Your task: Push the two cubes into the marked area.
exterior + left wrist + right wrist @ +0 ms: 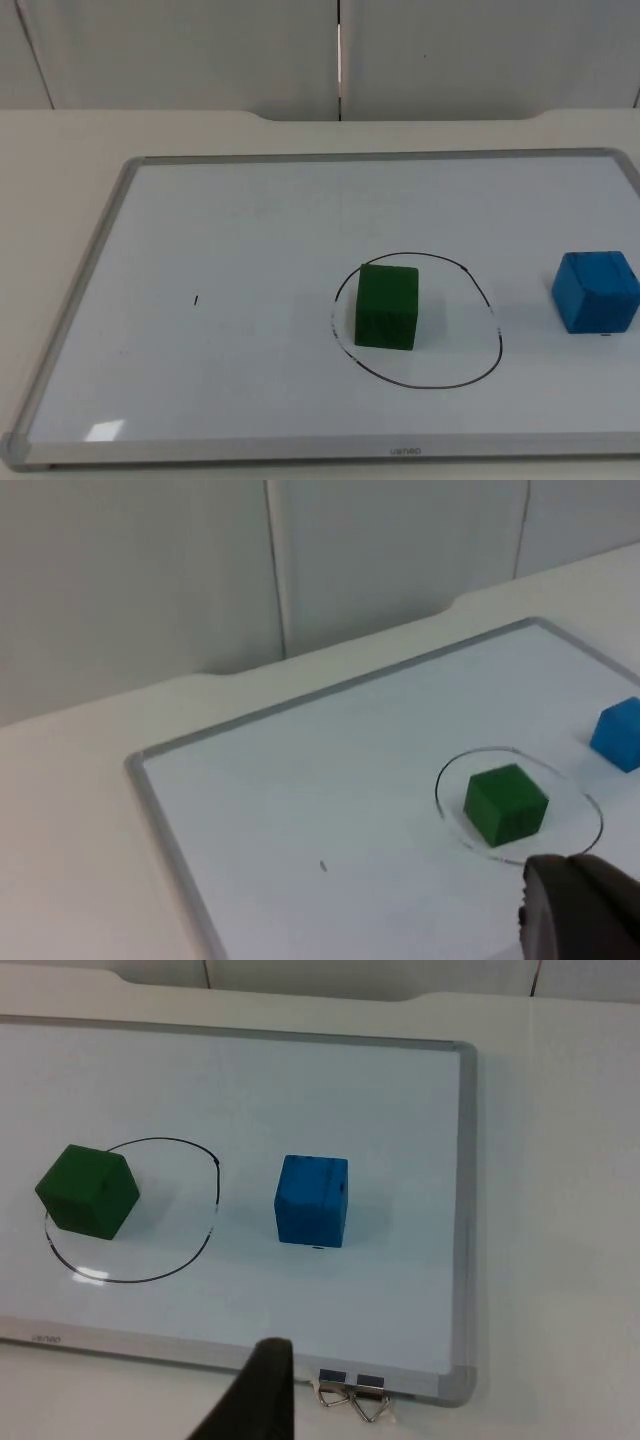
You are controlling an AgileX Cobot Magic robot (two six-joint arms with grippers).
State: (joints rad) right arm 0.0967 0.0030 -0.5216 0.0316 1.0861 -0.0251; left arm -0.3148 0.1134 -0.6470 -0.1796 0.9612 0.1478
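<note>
The green wooden cube (386, 306) sits inside the hand-drawn black circle (488, 300) on the white board (220, 240). The blue wooden cube (596, 291) lies outside, on the right arm's side; neither gripper's finger state is discernible.

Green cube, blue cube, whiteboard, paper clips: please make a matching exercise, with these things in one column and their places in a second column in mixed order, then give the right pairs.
Things:
1. green cube
2. blue cube
3. whiteboard
4. paper clips

Places:
A. flat on the white table
B. inside the drawn circle, near its edge
C. at the whiteboard's frame, near a corner
D. on the whiteboard, outside the circle

Pairs: 1-B, 2-D, 3-A, 4-C
</note>
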